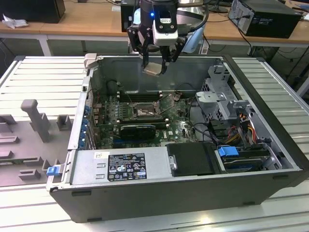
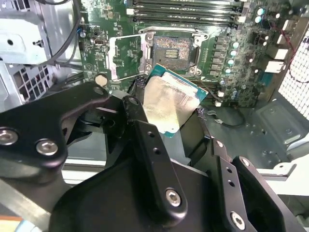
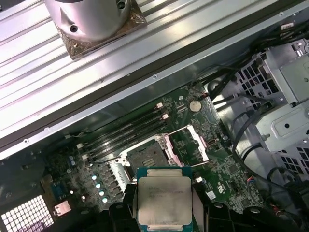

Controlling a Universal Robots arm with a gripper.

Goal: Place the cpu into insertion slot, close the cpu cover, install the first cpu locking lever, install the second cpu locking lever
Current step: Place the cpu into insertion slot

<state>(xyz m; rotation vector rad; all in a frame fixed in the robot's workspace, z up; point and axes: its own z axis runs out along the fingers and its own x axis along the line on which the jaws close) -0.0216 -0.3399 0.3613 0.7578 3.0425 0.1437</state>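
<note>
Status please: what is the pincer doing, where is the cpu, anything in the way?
Pincer shut on cpu, held over the open case. Slot empty, cover open. Nothing seen between cpu and slot.

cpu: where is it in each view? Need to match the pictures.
Exterior view: cpu between the jaws, raised, higher in frame than the insertion slot.
First wrist view: cpu face-on, next to the insertion slot.
Second wrist view: cpu tilted, next to the insertion slot.
Shared landmark: the insertion slot.
</note>
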